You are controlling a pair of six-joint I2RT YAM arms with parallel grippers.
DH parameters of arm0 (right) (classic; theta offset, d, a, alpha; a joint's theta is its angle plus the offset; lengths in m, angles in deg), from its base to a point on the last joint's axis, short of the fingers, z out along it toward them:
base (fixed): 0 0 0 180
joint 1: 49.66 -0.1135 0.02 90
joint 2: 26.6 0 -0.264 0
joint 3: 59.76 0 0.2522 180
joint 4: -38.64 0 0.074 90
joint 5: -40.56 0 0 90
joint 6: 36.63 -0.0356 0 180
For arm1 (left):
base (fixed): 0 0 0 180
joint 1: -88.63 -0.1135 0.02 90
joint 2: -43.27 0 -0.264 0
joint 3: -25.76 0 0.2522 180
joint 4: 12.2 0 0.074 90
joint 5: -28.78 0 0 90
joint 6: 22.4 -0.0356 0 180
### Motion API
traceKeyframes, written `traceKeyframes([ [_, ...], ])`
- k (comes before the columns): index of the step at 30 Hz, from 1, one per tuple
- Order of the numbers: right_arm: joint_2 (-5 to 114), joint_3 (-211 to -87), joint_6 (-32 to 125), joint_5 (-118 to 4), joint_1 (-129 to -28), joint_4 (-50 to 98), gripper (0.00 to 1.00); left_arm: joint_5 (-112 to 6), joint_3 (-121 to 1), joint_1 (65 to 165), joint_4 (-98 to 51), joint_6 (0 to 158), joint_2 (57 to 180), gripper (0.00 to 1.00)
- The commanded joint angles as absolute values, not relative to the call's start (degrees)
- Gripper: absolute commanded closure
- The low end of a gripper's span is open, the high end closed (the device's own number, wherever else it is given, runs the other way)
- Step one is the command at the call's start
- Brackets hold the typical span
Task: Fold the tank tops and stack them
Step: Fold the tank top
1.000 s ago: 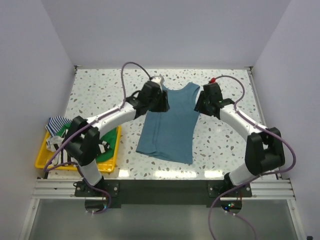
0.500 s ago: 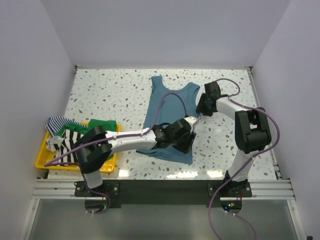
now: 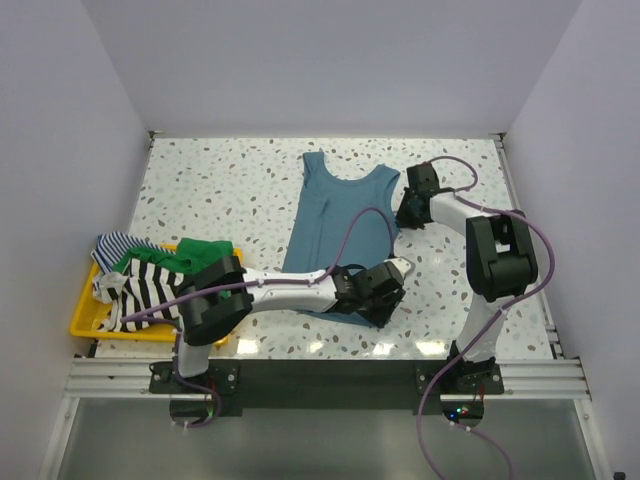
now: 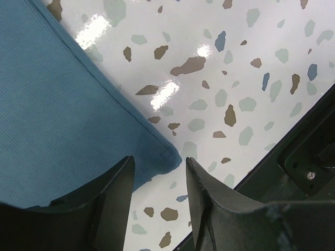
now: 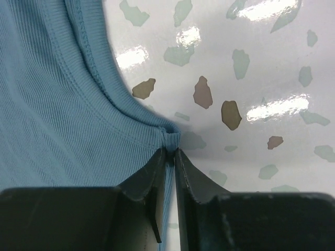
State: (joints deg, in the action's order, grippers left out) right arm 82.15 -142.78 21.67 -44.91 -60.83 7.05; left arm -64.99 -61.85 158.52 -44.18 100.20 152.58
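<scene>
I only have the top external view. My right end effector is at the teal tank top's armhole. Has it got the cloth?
Observer: Yes. The right end effector is pinched shut on the teal tank top, at the seam under the armhole.
Operator: And the left one, by the hem?
Observer: The left end effector is open, its fingers either side of the hem corner, gripping nothing.
Operator: Is that corner bunched?
Observer: No, it lies flat on the table.
</scene>
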Motion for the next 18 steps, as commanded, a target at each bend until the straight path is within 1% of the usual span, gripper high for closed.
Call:
traceKeyframes([
  [1, 82.6, -144.8, 22.6, -43.2, -60.6, 8.4, 0.86, -66.7, -65.0, 159.9, -45.3, 101.8, 154.4, 0.52],
  [2, 82.8, -144.9, 22.6, -43.2, -60.6, 8.3, 0.90, -67.0, -65.7, 160.1, -46.3, 102.1, 155.3, 0.54],
  [4, 82.7, -145.1, 22.8, -43.1, -60.6, 8.2, 0.93, -67.7, -66.1, 160.5, -47.0, 102.5, 155.9, 0.57],
  [6, 82.6, -145.2, 22.9, -42.8, -60.4, 8.2, 0.97, -68.2, -66.4, 160.7, -47.2, 102.8, 156.5, 0.64],
  [7, 82.4, -145.2, 23.0, -42.3, -60.2, 8.0, 0.98, -68.3, -66.5, 160.8, -47.5, 102.9, 156.6, 0.67],
  [8, 82.2, -145.2, 23.0, -42.1, -60.1, 7.9, 1.00, -68.4, -66.9, 160.8, -47.9, 102.9, 156.7, 0.74],
  [10, 82.0, -145.2, 23.1, -41.7, -59.7, 7.6, 1.00, -68.4, -67.4, 161.0, -48.2, 102.7, 156.8, 0.81],
  [11, 81.7, -145.2, 23.1, -41.2, -59.5, 7.4, 1.00, -68.3, -67.7, 161.0, -48.1, 102.5, 156.5, 0.90],
  [13, 81.4, -144.9, 23.3, -40.9, -58.7, 7.2, 1.00, -68.2, -68.0, 161.2, -47.9, 102.1, 155.9, 0.96],
  [14, 81.1, -144.9, 23.4, -40.6, -58.4, 7.1, 1.00, -67.6, -68.2, 161.2, -47.5, 102.1, 155.2, 1.00],
  [18, 80.1, -144.8, 23.9, -39.8, -57.3, 6.3, 1.00, -66.6, -67.7, 161.2, -45.6, 101.8, 152.7, 1.00],
])
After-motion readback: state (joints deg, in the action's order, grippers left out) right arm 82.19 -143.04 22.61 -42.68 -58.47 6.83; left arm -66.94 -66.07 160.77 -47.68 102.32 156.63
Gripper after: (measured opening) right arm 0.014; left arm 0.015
